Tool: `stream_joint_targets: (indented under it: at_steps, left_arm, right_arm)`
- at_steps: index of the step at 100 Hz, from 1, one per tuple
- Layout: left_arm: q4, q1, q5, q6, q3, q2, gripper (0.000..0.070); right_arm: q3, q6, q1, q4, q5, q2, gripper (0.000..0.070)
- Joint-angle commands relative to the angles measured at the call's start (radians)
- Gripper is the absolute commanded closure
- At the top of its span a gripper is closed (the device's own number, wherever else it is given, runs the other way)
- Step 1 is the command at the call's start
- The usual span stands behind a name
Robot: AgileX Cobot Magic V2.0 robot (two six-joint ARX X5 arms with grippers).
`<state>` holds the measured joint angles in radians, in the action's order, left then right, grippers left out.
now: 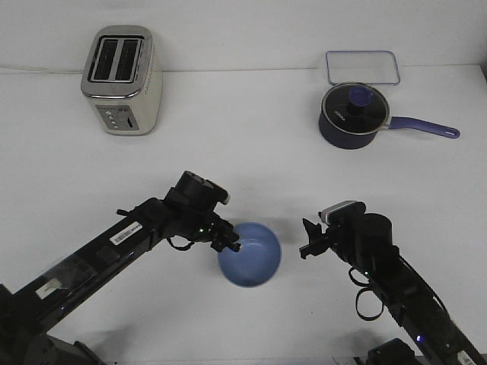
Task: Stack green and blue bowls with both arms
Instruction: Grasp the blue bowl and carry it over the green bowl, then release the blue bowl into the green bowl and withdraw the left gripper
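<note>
White lettering runs across the dark lid of the saucepan [351,115], at about one o'clock on the counter [243,160], but it is too small to read. White labels on the left arm [125,237] are likewise illegible.
</note>
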<state>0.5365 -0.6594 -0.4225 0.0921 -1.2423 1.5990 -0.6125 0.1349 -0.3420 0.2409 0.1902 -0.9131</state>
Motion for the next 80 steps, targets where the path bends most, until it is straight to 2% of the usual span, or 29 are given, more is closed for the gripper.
stream_joint_targets:
  at_steps: [1,9,12,15,23,27,29,48,56,65,74,80]
  left_arm:
    - [-0.002,-0.014,0.017,0.002,-0.011,0.035,0.0685]
    - [-0.002,-0.019,0.022,0.002,-0.011,0.050,0.0681]
    - [-0.003,-0.020,0.021,0.000,-0.011,0.051,0.0660]
    - [-0.004,-0.022,0.013,-0.004,-0.011,0.051,0.0590]
    - [-0.017,-0.022,-0.005,-0.010,-0.011,0.050,0.0344]
    - [-0.020,-0.021,-0.004,-0.009,-0.011,0.045,0.0272]
    - [-0.023,-0.020,-0.004,-0.009,-0.011,0.041,0.0261]
    - [-0.069,0.057,0.021,-0.009,-0.011,-0.094,0.0260]
    - [-0.078,0.113,0.114,-0.018,-0.011,-0.196,0.0260]
    - [-0.087,0.189,0.259,-0.071,-0.011,-0.314,0.0266]
    - [-0.091,0.270,0.333,-0.130,-0.008,-0.419,0.0315]
    - [-0.095,0.331,0.335,-0.143,0.005,-0.475,0.0438]
  right_arm:
    - [-0.006,0.006,-0.005,-0.012,0.003,-0.003,0.0405]
    - [-0.006,0.006,-0.005,-0.011,0.003,-0.003,0.0405]
    - [-0.006,0.006,-0.005,-0.010,0.003,-0.003,0.0405]
    - [-0.006,0.006,-0.005,-0.009,0.003,-0.003,0.0405]
    - [-0.006,0.006,-0.005,-0.010,0.002,-0.003,0.0405]
    - [-0.006,0.006,-0.005,-0.010,0.000,-0.003,0.0405]
    - [-0.006,0.006,-0.005,-0.009,0.000,-0.003,0.0405]
    - [-0.006,0.006,-0.005,-0.009,-0.008,-0.003,0.0405]
    - [-0.006,0.005,-0.005,-0.010,-0.009,-0.002,0.0405]
    - [-0.006,0.001,-0.005,-0.014,-0.024,0.009,0.0405]
    - [-0.006,-0.006,-0.005,-0.015,-0.060,0.041,0.0406]
    - [-0.006,-0.014,-0.005,-0.015,-0.099,0.076,0.0407]
